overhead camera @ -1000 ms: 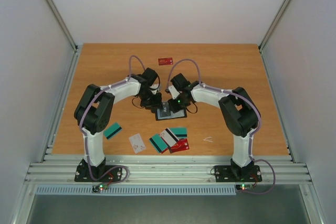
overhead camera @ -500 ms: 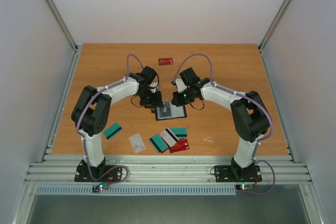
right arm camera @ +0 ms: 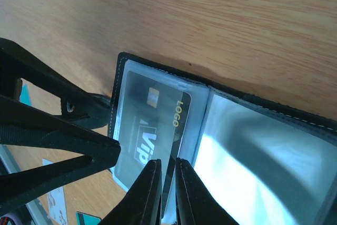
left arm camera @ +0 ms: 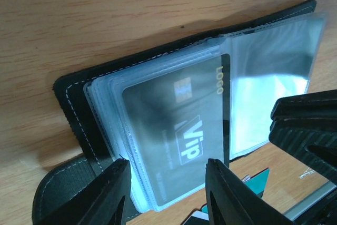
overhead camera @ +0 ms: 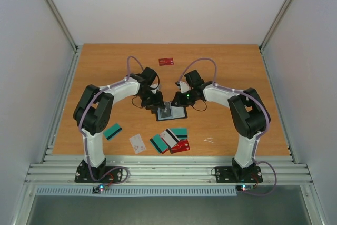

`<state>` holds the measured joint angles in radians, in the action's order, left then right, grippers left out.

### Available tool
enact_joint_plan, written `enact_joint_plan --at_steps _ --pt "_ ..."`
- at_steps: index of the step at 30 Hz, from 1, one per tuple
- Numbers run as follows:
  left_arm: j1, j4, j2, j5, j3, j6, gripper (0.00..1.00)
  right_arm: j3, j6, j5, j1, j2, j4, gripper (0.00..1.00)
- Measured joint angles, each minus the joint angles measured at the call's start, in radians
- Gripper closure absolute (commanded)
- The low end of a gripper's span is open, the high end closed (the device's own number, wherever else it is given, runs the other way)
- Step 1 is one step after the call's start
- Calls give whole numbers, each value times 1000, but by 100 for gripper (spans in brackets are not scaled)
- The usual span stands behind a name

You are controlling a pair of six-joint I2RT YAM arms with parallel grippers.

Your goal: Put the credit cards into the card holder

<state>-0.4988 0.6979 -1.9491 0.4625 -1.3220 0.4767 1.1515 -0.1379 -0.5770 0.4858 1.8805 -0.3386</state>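
You're working over the black folding card holder (left arm camera: 71,106), lying open mid wooden tabletop (left arm camera: 105,19). L fingers (left arm camera: 110,193) are standing spread, straddling its clear sleeves (left arm camera: 263,77). R fingers (right arm camera: 147,193) are sitting nearly pressed together at the edge of the black plastic VIP card (left arm camera: 174,130) in the sleeve; can't tell if they're pinching it.

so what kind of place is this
Probably a robot lab test cell: a left arm and right arm bolted to an aluminium rail, a wooden table boxed in by plain white panels, and cards laid out as props.
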Motion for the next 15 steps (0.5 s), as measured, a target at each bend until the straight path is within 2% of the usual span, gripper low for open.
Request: enact_joint_plan --at_steps 15 --pt "7 1 -53 48 -20 5 60 -18 11 -48 0 55 21 93"
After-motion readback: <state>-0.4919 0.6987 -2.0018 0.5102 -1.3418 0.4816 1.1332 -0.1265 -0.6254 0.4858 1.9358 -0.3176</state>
